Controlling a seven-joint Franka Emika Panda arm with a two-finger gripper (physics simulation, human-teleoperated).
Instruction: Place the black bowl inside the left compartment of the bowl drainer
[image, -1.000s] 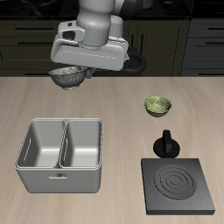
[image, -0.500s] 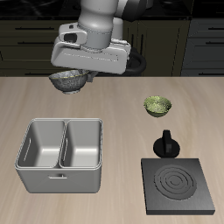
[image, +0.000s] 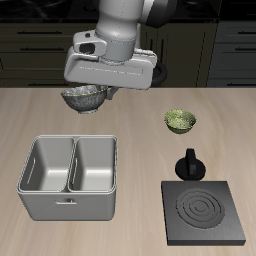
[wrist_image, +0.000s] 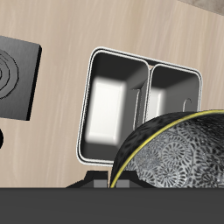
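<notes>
Bowl aloft behind the drainer, not yet over either well.

Gripper (image: 88, 88) is clenched on the black bowl (image: 86, 97), holding it by the rim in the air above the table, farther back than the bowl drainer (image: 70, 205). From the wrist view the bowl (wrist_image: 179, 153) hangs tilted, its speckled inside showing, with both wells in sight beyond it. Main risk, as I judge it: the two wells are twins split only by a thin divider, so a release short of the left compartment (image: 48, 164) could land the bowl in the other well or catch it on the divider or rim. A tilted bowl may also tip as it drops. The yellow-green bowl (image: 180, 121) and stove plate (image: 206, 211) lie well apart.
</notes>
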